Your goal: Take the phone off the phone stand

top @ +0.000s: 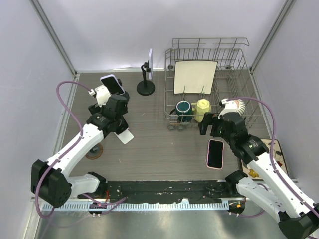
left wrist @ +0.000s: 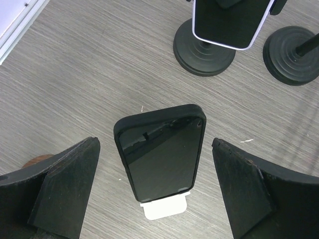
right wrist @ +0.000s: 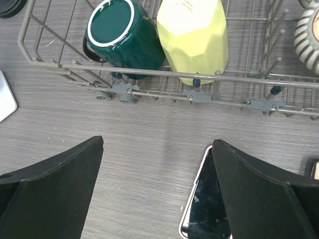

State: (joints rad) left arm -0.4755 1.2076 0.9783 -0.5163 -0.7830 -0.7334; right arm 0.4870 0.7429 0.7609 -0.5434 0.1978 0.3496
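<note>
Between the wide-spread, matte black fingers of the left gripper (left wrist: 154, 143), which grips nothing, the phone (left wrist: 160, 152) leans back on a small white phone stand (left wrist: 164, 209). It is a glossy dark slab in a rounded black case, apart from both fingers. Beyond it, on the grey wood-grain table (left wrist: 89, 64), a round, ribbed black base (left wrist: 204, 52) carries a second phone (left wrist: 227, 22) in a pale case, with another such base (left wrist: 291, 55) beside it. Across the table the right gripper (right wrist: 157, 142) is likewise spread open and holds nothing, and a pink-cased phone (right wrist: 212, 209) lies flat, partly hidden behind one finger. Just past it, a wire dish rack (right wrist: 149, 72) holds a dark green mug (right wrist: 124, 32) and a faceted yellow cup (right wrist: 194, 35).
</note>
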